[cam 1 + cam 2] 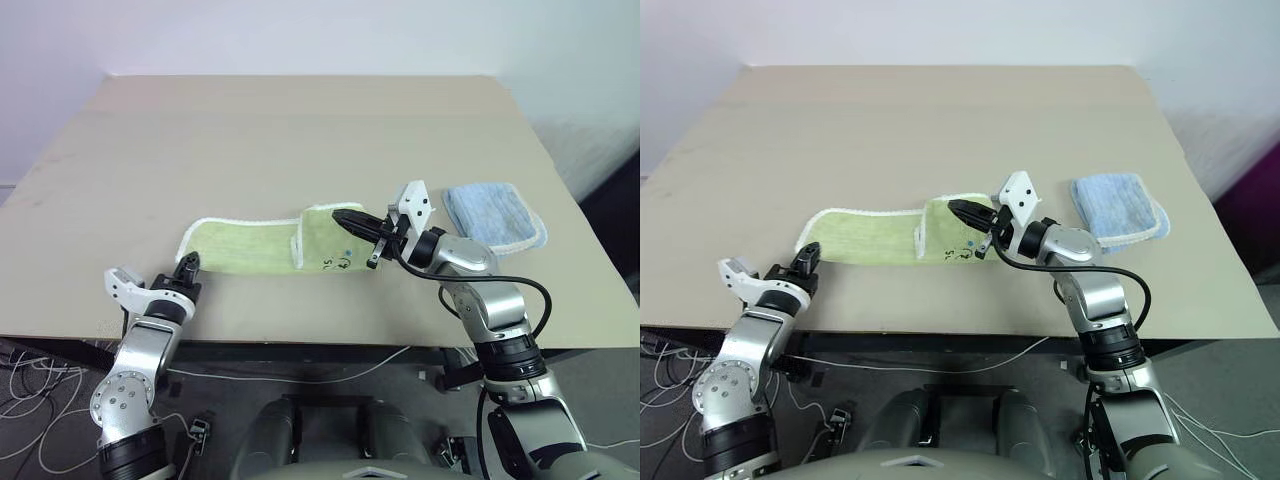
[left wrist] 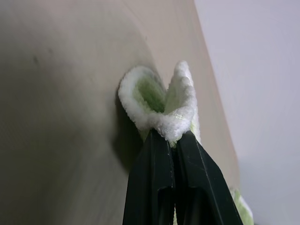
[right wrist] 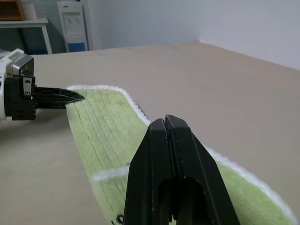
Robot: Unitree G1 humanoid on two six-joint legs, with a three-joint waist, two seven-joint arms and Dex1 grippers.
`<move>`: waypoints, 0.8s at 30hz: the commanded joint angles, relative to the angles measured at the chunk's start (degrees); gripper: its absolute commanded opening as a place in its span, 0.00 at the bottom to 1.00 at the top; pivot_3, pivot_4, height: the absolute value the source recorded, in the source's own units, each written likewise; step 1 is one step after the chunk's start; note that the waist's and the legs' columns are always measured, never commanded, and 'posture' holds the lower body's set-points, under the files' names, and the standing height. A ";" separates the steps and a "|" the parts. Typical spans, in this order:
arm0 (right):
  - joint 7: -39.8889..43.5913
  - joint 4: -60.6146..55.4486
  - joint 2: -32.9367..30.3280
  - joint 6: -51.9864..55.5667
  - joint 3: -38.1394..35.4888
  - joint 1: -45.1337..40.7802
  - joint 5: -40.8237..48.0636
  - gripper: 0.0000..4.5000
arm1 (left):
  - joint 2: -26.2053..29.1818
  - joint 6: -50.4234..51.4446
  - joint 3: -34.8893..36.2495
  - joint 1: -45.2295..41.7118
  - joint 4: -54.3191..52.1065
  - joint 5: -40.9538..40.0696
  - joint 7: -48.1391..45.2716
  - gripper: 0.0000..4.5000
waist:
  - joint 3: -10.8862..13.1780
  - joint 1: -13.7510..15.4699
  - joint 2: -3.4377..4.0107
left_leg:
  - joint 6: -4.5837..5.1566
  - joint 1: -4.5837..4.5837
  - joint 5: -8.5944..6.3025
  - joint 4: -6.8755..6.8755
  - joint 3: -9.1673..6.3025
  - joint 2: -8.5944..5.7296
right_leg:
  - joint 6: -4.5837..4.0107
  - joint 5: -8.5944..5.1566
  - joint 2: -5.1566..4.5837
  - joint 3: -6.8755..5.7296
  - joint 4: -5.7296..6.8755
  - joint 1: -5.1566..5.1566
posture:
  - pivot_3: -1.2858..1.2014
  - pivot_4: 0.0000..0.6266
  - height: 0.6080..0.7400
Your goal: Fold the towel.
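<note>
So the towel (image 1: 262, 246) is lying stretched out sideways near the front edge of the table (image 1: 300, 130), a long yellow-green strip with white stitched trim, and the right-hand part of it is doubled over the rest, so you can see a white seam running across where the layers overlap. The left gripper (image 1: 188, 265) is down at the towel's left end, right at the near corner, and in the left wrist view its two black fingers (image 2: 154, 178) are pinched together with a bunched-up bit of the fluffy white edge squeezed between the tips, the cloth puffing out in a little loop just past them. The right gripper (image 1: 347, 217) is over at the other end, pointing in toward the left, and its fingers are pressed tight together; from the head views it's above the right end of the towel, and the cloth lies flat there, and I honestly can't see fabric between the tips in the right wrist view, just the green towel spreading out underneath and the left gripper across the way at the far corner. Off to the right of the towel, well apart from it, there's a folded blue cloth (image 1: 494, 214) sitting flat on the table.
</note>
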 commanded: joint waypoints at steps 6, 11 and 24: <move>-0.17 -2.48 -0.60 -0.84 -0.40 -0.16 0.04 0.00 | 11.92 -3.13 10.85 -1.19 2.36 1.34 -6.07 0.01 | 0.12 -1.00 -0.17 | 0.00 -0.06 0.00 -0.13 -0.01 0.06 | -0.06 -0.03 0.01 0.00 -0.01 -0.14 | 0.52 0.24 1.00; -0.33 -1.97 -0.75 -1.04 -0.55 -0.23 -0.07 0.00 | 18.21 -1.03 9.45 -2.87 0.23 3.60 -10.35 0.01 | 0.14 -0.85 -0.19 | -0.01 -0.07 -0.01 -0.14 -0.02 0.04 | -0.06 -0.03 -0.06 0.02 -0.05 -0.12 | 0.52 0.24 1.00; -2.09 -2.10 -0.41 -1.49 -0.83 0.24 -0.67 0.00 | 26.44 4.96 -24.75 -10.84 -13.78 27.88 -31.39 0.01 | 0.18 -1.18 -0.18 | -0.17 -0.15 0.08 -0.79 0.07 -0.03 | -0.05 -0.01 -0.10 0.13 -0.39 -0.38 | 0.52 0.24 1.00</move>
